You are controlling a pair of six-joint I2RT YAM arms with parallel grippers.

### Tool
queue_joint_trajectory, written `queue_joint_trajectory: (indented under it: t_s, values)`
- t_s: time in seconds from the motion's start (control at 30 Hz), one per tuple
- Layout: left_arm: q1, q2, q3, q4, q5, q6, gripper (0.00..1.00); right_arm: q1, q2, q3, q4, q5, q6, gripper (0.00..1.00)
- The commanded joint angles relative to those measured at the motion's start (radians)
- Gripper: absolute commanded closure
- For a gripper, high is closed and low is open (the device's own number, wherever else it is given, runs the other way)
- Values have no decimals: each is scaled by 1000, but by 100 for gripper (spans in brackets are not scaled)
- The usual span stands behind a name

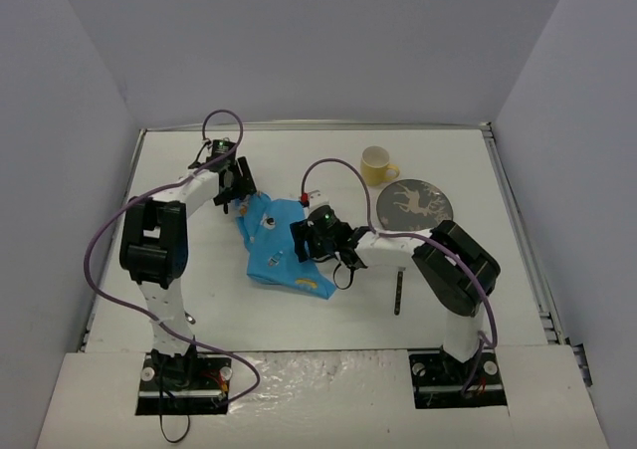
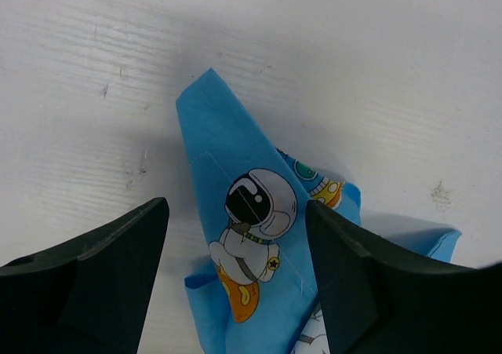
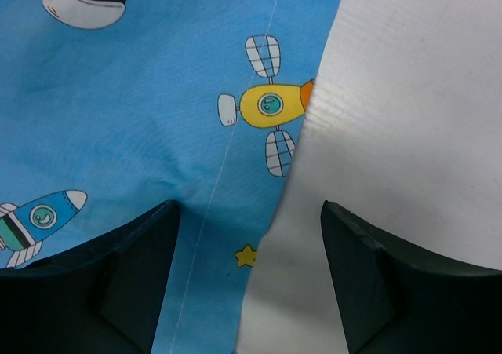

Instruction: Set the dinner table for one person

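Where the dinner table (image 1: 299,155) spreads under everything, we see the blue cloth (image 1: 284,255) crumpled mid-table, the left gripper (image 2: 235,206) over its far corner, the right gripper (image 3: 249,206) over its right edge, both spread wide, holding nothing.

The cloth (image 2: 235,158) is bright blue, printed with a white astronaut between the black fingers (image 2: 94,275) of the left end effector (image 2: 235,213) and a yellow satellite and blue rocket ahead of the black right end effector (image 3: 251,213); bench (image 1: 299,160) white, mug (image 1: 376,164) yellow, plate (image 1: 414,205) dark grey with pale deer motif.
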Motion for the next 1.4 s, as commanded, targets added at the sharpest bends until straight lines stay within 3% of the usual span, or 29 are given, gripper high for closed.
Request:
queue_joint_trajectory:
  t_s: [0.0, 0.17, 0.3, 0.4, 0.57, 0.83, 1.17, 1.37]
  values:
    - [9, 6, 48, 37, 14, -17, 41, -3, 8, 43, 66, 29, 21, 37]
    - [9, 31, 32, 47, 12, -21, 61, -2, 21, 40, 74, 4, 21, 55]
    - [9, 29, 19, 54, -1, -12, 93, -4, 24, 42, 76, 3, 12, 81]
    - [12, 18, 25, 37, -3, 8, 100, -4, 22, 48, 78, 10, -1, 99]
    - [40, -57, 53, -16, -35, 25, 100, -5, -41, 54, 44, 73, -30, 100]
    - [94, -247, 91, -194, -195, 93, 100, -33, -301, -25, -119, 377, 2, 100]
    - [104, -438, 16, -204, -242, 123, 100, -49, -515, -179, -165, 460, 55, 100]
    - [187, -489, 43, -240, -269, 140, 100, -61, -643, -229, -214, 487, 59, 100]
